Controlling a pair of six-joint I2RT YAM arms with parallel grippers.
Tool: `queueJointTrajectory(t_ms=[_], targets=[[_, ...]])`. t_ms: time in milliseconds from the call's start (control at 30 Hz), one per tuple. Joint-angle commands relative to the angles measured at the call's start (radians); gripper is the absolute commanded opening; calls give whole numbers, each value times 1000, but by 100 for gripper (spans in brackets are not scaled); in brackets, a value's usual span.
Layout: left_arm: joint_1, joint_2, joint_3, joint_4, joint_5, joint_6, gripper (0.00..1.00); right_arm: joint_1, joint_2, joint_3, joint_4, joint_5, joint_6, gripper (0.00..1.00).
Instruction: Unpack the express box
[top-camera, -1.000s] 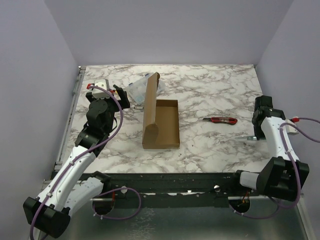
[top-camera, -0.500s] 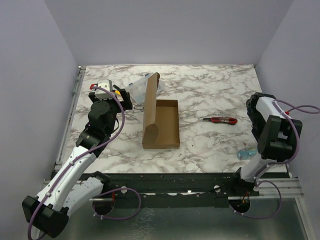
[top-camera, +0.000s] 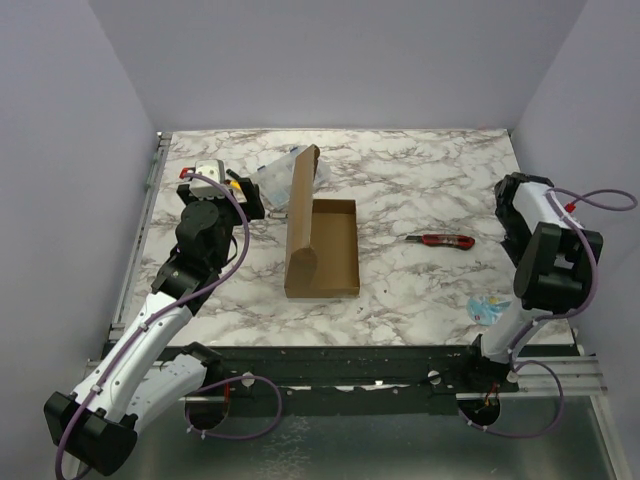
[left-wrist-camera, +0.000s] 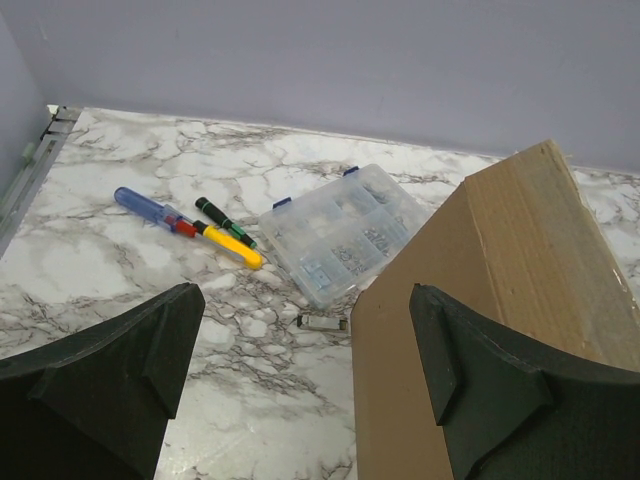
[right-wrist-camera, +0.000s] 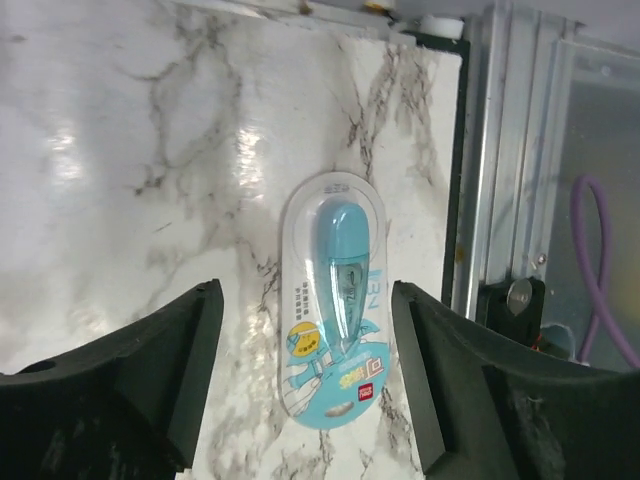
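The flat brown cardboard express box (top-camera: 333, 247) is set open, left of centre on the marbled table (top-camera: 420, 180). The left gripper (left-wrist-camera: 305, 330) and right gripper (right-wrist-camera: 305, 295) are held spread and empty. The blue blister-packed item (right-wrist-camera: 335, 300) could be nudged off the near edge.

The right arm (top-camera: 550, 265) lay stretched low along the right edge of the desk (top-camera: 420, 190) a second ago. It has since folded up and now stands tall by the near right corner. The right gripper (right-wrist-camera: 305, 295) has opened, its fingers spread wide. Beneath it a blue blister pack (top-camera: 488, 307) lies flat near that corner. The left arm (top-camera: 165, 320) has barely moved.
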Motion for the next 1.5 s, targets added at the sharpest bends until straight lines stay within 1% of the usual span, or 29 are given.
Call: queueJointTrajectory(t_ms=[0,33,100,133,167,200,233,267,333,400,467,533,667,800,867,967,1133,1200,1333,1400,1467], targets=[[-5,-9,2,20,-28,13,93,41,-202,8,133,33,-161,77],[-5,-9,2,19,-31,15,93,60,-260,-2,169,16,-202,78],[-3,-12,4,19,-35,14,93,115,-386,-44,293,-42,-332,79],[-3,-14,6,19,-36,12,93,146,-457,-69,370,-92,-430,82],[-1,-16,11,18,-36,7,93,170,-528,-99,461,-178,-553,83],[-1,-18,18,18,-37,-1,93,181,-603,-128,560,-308,-660,88],[0,-18,29,19,-38,-10,94,182,-672,-154,640,-425,-739,97],[0,-18,47,17,-36,-20,94,183,-735,-172,702,-541,-798,99],[0,-21,91,13,-29,-34,95,182,-846,-189,822,-724,-872,100],[0,-20,147,4,-18,-43,95,182,-928,-191,927,-901,-907,100],[-1,-17,212,-4,-7,-50,95,182,-981,-173,1015,-1024,-906,100],[-2,-17,279,-12,4,-52,95,182,-1005,-133,1061,-1093,-904,100],[-1,-55,387,-15,17,-67,95,184,-1033,-49,1120,-1100,-887,100],[-1,-118,453,-8,-9,-56,95,183,-1088,0,1187,-1067,-894,100],[-1,-147,474,1,-23,-41,95,182,-1142,-13,1250,-1030,-895,100],[-1,-176,494,14,-44,-11,95,182,-1224,-32,1303,-909,-894,100],[-1,-196,509,19,-66,6,95,182,-1281,25,1229,-655,-928,100],[-3,-200,507,19,-64,6,95,182,-1293,47,1201,-587,-941,100],[-2,-202,497,20,-64,5,95,182,-1330,46,1188,-503,-948,100],[-3,-201,496,20,-64,1,95,182,-1339,30,1200,-502,-963,100],[-2,-197,500,20,-55,-2,95,183,-1331,46,1161,-489,-966,100]])
